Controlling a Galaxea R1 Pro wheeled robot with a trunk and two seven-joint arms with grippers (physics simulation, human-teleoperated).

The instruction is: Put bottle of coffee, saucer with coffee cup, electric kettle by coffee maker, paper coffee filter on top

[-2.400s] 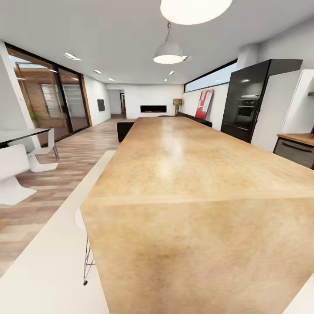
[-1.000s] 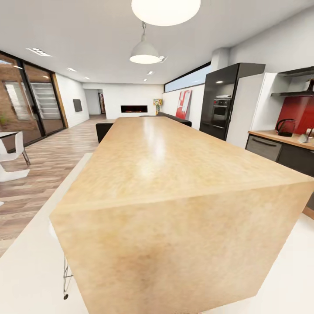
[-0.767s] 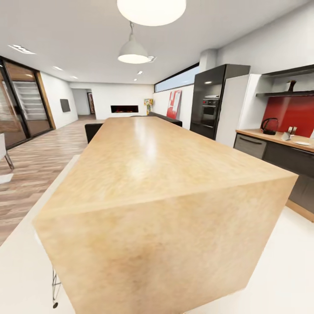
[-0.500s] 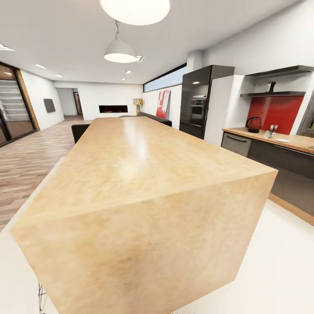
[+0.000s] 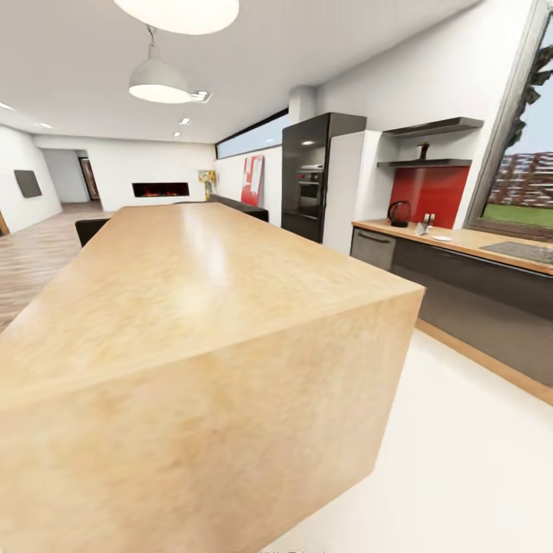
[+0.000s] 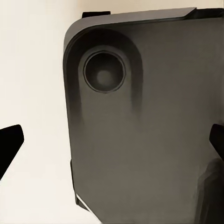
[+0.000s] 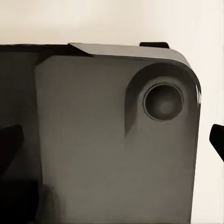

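Turning rightward, judging by the head view, where the whole scene has slid left over the last couple of seconds: camera motion, not motion of the furniture. Now taking in the kitchen countertop [image 5: 461, 244] along the right wall, barely in frame at the start of that sweep. Showing on it the dark electric kettle [image 5: 397, 213] against the red backsplash, then one or two small upright items too tiny to name, then a pale flat disc that is probably the saucer [image 5: 442, 238]. Above them, on the lower kitchen shelf [image 5: 445, 162], a small dark object [image 5: 422, 150], possibly the bottle of coffee but too small to confirm. No telling from here which item is the coffee maker. Blocking the direct line, the long wooden island [image 5: 192, 307], with open white floor running around its near corner towards the counter. Left gripper [image 6: 112, 144] spread wide with nothing between its fingertips [image 6: 9, 147], hanging over the robot's own grey base [image 6: 149, 163]; right gripper [image 7: 112, 140] likewise spread and empty. Meaning for the task: nothing handled yet, goal area found, driving around the island likely next.
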